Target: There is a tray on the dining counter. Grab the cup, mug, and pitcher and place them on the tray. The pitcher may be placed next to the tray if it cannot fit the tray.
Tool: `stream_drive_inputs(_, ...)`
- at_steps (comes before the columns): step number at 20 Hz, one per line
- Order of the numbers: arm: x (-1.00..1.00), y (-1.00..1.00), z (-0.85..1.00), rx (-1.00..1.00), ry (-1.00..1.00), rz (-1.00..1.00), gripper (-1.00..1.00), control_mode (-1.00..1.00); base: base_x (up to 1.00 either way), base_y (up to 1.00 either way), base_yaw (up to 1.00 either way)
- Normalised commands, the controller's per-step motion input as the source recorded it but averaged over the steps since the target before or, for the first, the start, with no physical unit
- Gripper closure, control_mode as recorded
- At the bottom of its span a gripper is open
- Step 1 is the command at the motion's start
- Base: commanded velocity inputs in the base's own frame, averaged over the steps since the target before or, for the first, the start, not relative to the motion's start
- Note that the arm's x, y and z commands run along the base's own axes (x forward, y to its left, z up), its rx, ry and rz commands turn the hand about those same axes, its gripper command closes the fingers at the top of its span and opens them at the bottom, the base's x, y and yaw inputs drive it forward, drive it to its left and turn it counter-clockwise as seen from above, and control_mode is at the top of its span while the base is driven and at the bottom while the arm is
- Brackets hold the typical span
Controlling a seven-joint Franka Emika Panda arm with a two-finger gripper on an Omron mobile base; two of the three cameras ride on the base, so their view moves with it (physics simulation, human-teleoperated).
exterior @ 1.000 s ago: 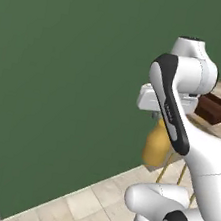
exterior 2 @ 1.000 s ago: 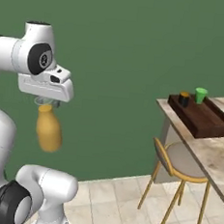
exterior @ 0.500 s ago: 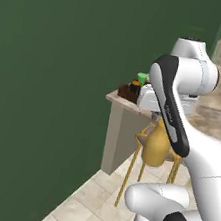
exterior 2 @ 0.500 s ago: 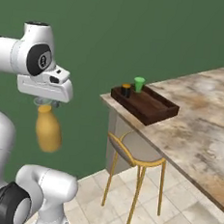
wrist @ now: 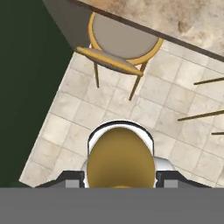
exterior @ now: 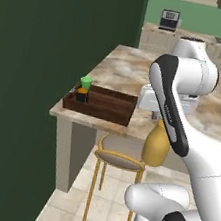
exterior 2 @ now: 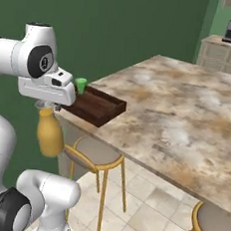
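Beneath the gripper (exterior 2: 47, 107) hangs the yellow-orange pitcher (exterior 2: 48, 134), its neck clamped between the fingers, upright above the tiled floor (wrist: 144, 105) beside a round stool (exterior 2: 93, 151). Bent high and folded close over the base, the arm keeps it short of the dining counter (exterior 2: 187, 114), where the tray (exterior: 103, 104) carries the green cup (exterior: 86, 83) and black mug (exterior: 81, 95).

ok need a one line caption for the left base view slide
Arm carries the yellow pitcher toward the dining counter, where the tray already holds the cup and mug.

White arm folded upright, wrist bent down, gripper (exterior 2: 46, 108) pointing floorward, jaws clamped on pitcher (exterior 2: 48, 133)
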Motion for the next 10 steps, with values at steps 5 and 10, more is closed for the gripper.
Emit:
stream_drive_inputs(5,0.0,0.0,0.0,0.0,0.0,0.0,1.0,1.0,0.55,0.03,-0.51)
stream_drive_inputs(10,0.0,0.0,0.0,0.0,0.0,0.0,1.0,1.0,0.34,0.32,-0.38)
